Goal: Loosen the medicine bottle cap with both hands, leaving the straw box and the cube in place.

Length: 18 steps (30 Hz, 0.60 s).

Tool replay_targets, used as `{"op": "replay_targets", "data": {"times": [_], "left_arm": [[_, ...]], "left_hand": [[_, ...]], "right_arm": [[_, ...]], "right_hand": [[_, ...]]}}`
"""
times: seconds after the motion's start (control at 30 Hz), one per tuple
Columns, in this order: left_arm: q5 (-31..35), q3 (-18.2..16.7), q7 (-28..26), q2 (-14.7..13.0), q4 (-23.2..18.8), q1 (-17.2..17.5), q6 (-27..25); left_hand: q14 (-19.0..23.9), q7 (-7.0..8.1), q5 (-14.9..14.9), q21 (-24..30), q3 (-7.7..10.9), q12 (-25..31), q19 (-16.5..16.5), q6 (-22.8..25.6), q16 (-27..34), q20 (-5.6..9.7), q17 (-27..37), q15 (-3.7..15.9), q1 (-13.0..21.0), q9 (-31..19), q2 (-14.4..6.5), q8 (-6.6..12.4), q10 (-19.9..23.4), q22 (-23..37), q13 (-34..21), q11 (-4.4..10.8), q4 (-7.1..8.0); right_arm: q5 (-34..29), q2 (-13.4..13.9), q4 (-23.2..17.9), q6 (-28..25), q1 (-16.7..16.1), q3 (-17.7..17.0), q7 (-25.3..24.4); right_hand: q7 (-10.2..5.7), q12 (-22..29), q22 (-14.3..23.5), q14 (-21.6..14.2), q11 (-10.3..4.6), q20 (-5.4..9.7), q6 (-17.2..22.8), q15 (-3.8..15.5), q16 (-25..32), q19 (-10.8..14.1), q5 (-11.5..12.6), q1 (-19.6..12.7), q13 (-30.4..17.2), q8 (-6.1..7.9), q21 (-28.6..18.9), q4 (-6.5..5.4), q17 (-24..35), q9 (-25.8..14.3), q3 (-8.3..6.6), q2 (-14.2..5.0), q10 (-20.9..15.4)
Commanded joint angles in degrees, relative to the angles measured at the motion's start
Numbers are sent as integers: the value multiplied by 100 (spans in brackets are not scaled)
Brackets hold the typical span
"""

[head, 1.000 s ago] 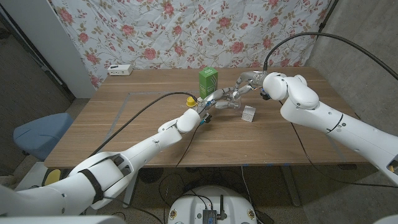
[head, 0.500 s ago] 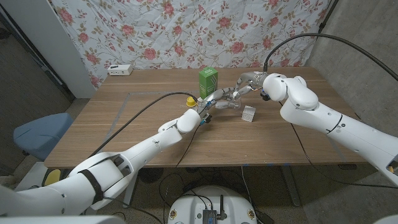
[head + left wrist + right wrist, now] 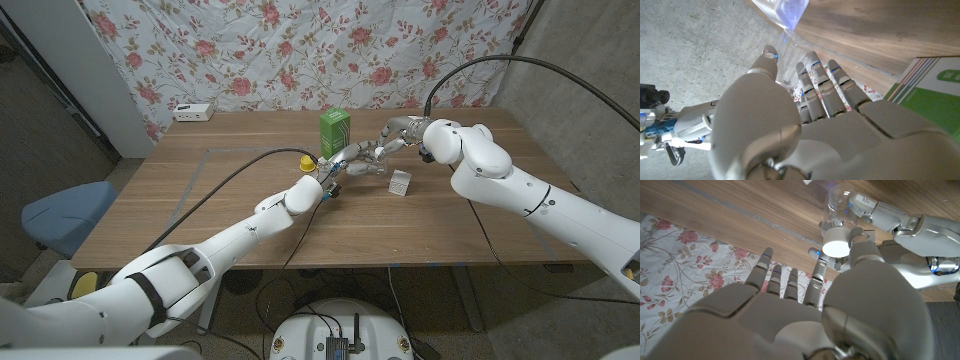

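Note:
The clear medicine bottle (image 3: 839, 207) with its white cap (image 3: 836, 245) is held in my left hand above the table's middle. My left hand (image 3: 346, 161) grips the bottle's body, its fingers (image 3: 875, 209) wrapped round the clear plastic. My right hand (image 3: 388, 139) comes in from the far side and holds thumb and a finger open around the cap, the other fingers spread. The green straw box (image 3: 334, 130) stands upright just behind my left hand. The pale cube (image 3: 401, 183) sits on the table (image 3: 210, 200) just on the near side of my right hand. In the left wrist view my left hand (image 3: 805, 130) hides most of the bottle.
A yellow object (image 3: 306, 160) lies on the table beside my left wrist. At the back left edge lies a white power strip (image 3: 193, 112). A black cable (image 3: 230, 180) runs along my left arm. A flowered cloth (image 3: 300, 50) hangs behind the table.

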State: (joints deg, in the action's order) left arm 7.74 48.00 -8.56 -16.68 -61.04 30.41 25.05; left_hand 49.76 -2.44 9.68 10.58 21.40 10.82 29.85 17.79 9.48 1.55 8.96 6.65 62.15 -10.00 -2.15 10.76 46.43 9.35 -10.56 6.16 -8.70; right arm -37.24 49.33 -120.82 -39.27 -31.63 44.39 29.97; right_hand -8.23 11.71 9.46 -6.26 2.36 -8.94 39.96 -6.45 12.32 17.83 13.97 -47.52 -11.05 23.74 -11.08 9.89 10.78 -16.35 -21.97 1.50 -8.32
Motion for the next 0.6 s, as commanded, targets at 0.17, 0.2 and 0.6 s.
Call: {"op": "replay_targets", "data": {"times": [0.17, 0.2, 0.6], "left_arm": [[5, 13, -13, 30, 66, -31, 53], [9, 16, -15, 32, 72, -35, 58], [8, 28, -17, 63, 153, -68, 109]], "left_hand": [[58, 22, 45, -1, 64, 33, 27, -23, 27, 39, 10, 469, 0, -18, -39, -9, 278, 16, -12, 195, 12], [60, 34, 44, 0, 66, 34, 29, -20, 27, 43, 10, 467, -3, -18, -38, -8, 282, 16, -13, 198, 13], [81, 31, 44, -5, 88, 32, 3, -22, 33, 54, 12, 454, -26, -17, -46, -8, 282, 16, -13, 193, 23]], "right_arm": [[114, 23, -2, 56, -74, -70, -172], [131, 28, -2, 72, -77, -76, -180], [278, 24, 25, 153, -49, -103, -206]], "right_hand": [[-31, 45, 24, -68, -24, 21, 116, -8, 40, 107, -35, -189, -26, 69, -31, 14, 35, -10, -105, -81, -101], [-54, 43, 24, -76, -35, 21, 128, -6, 41, 112, -40, -216, -26, 77, -30, 16, 37, -10, -120, -96, -106], [-185, 16, 23, -93, -168, 83, 171, 113, 28, 158, -98, -585, -25, 127, -19, 65, 41, 1, -279, -192, -143]]}}
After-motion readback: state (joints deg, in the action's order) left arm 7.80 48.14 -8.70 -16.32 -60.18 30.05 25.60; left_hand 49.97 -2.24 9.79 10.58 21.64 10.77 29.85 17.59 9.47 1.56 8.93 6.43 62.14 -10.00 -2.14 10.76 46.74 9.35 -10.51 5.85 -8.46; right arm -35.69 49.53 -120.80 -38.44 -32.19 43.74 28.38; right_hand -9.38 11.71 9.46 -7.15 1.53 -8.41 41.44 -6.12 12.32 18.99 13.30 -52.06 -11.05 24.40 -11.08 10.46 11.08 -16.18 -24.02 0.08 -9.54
